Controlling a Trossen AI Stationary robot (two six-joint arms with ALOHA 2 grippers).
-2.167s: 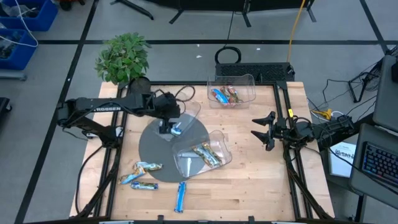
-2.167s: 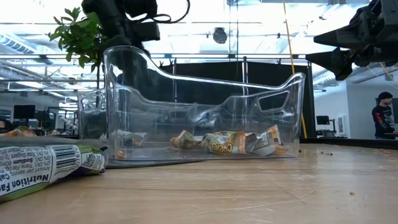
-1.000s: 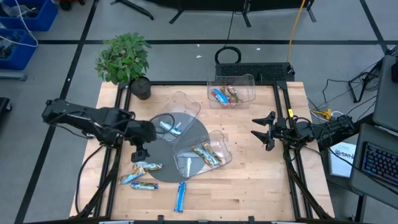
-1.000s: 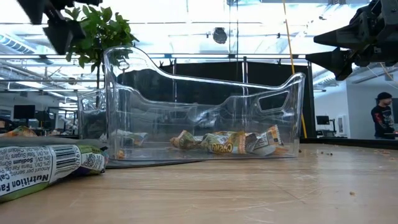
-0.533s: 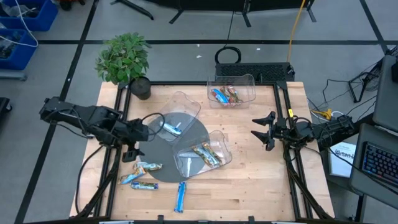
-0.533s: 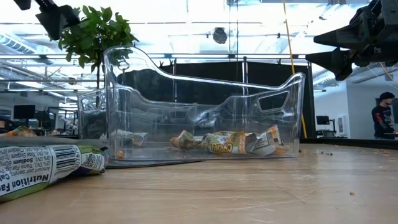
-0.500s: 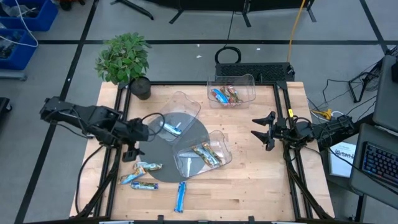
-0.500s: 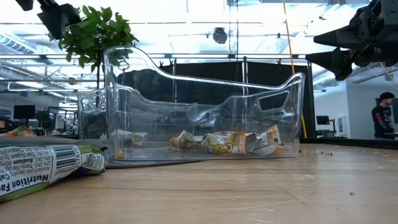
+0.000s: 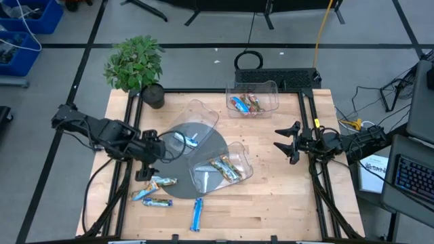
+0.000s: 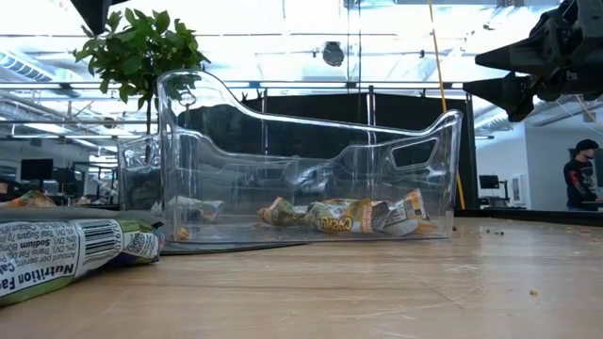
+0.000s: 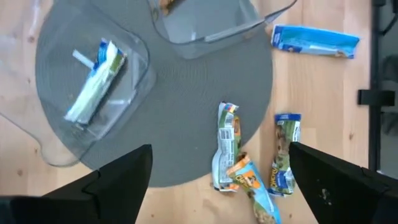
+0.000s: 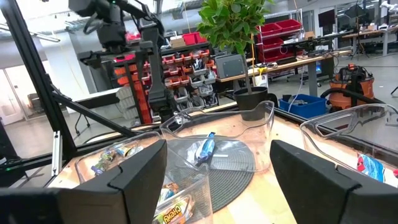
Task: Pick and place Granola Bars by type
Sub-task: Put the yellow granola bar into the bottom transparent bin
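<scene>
Jaws wide and empty, your left gripper [image 9: 144,165] hangs over the loose shiny wrapped granola bars [image 11: 227,149] to grab one.

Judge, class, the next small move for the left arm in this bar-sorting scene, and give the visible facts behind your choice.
Probably lower the left hand onto the loose bars at the edge of the grey mat. Its fingers are open and empty, and the left wrist view shows it hanging right above those unsorted bars, while one bar already lies in the clear bin nearby. The right hand waits at the table's right side.
</scene>
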